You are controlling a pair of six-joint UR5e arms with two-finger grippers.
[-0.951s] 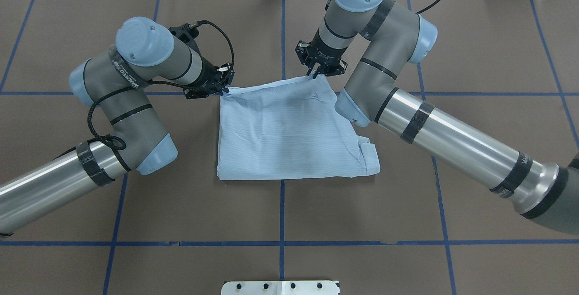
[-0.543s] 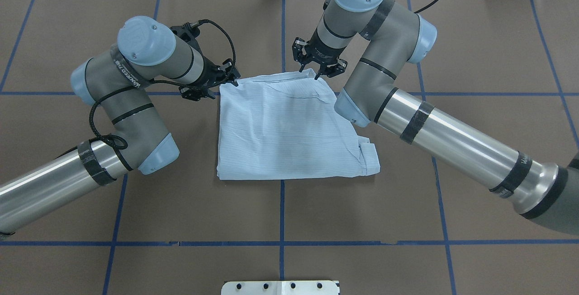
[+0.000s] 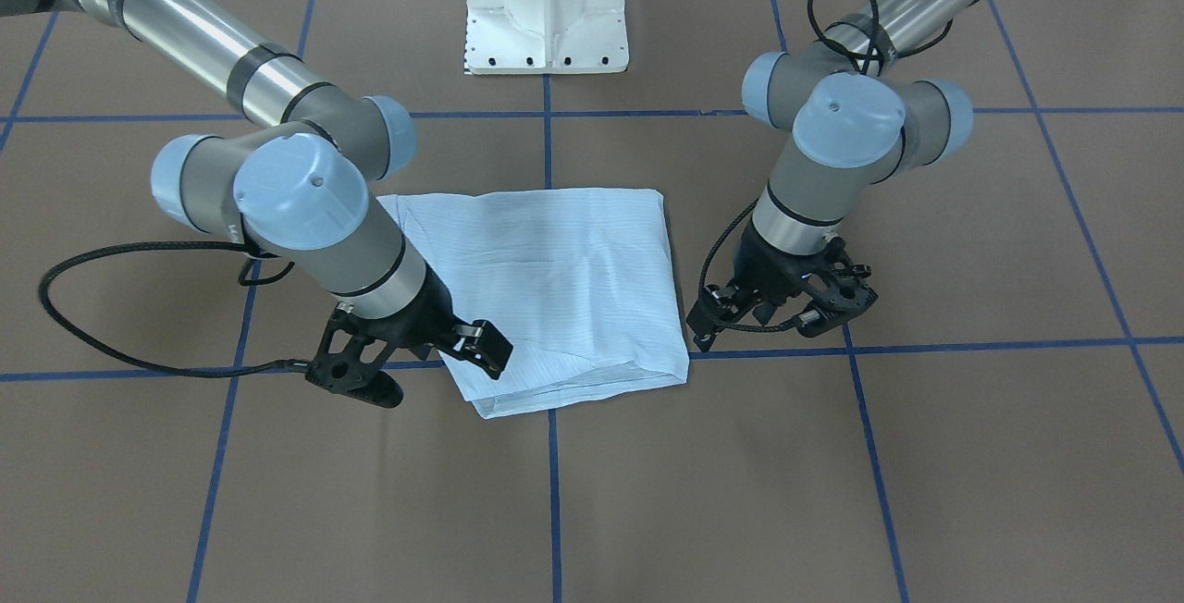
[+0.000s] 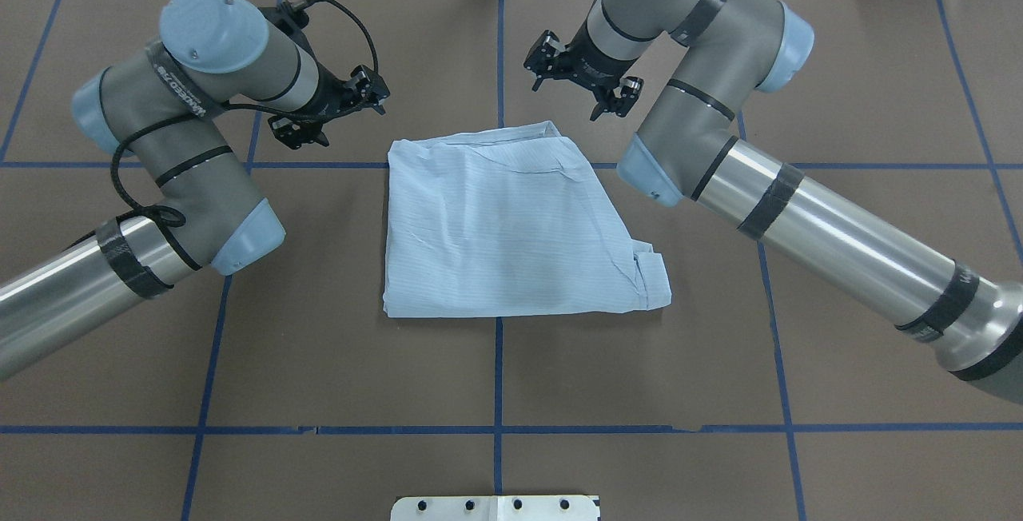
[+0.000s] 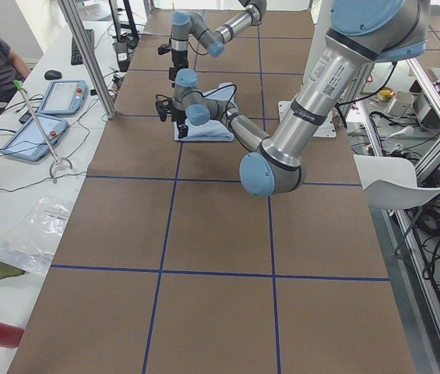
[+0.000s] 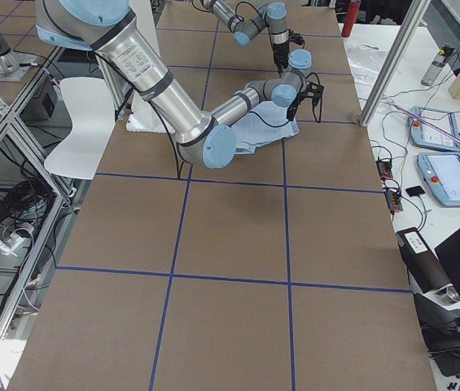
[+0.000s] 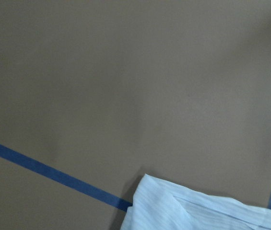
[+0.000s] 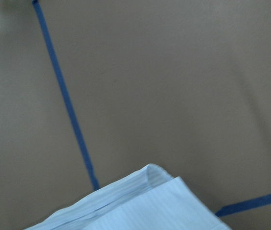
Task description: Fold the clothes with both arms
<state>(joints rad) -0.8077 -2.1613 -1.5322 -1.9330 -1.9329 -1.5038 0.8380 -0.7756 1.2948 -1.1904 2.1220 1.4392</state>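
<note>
shirt [image 4: 503, 225]: folded flat into a pale blue lopsided shape, lying in the middle of the brown table [image 4: 320, 361].
left gripper [image 4: 345, 115]: fingers spread wide, holding nothing, near the shirt's far left corner, not touching it.
right gripper [image 4: 567, 99]: fingers spread wide, holding nothing, near the shirt's far right corner, not touching it.

Left arm [image 4: 192, 177] and right arm [image 4: 839, 241]: silver tubes, grey elbows, light-blue joint caps, black tape bands, looped black cables.
</note>
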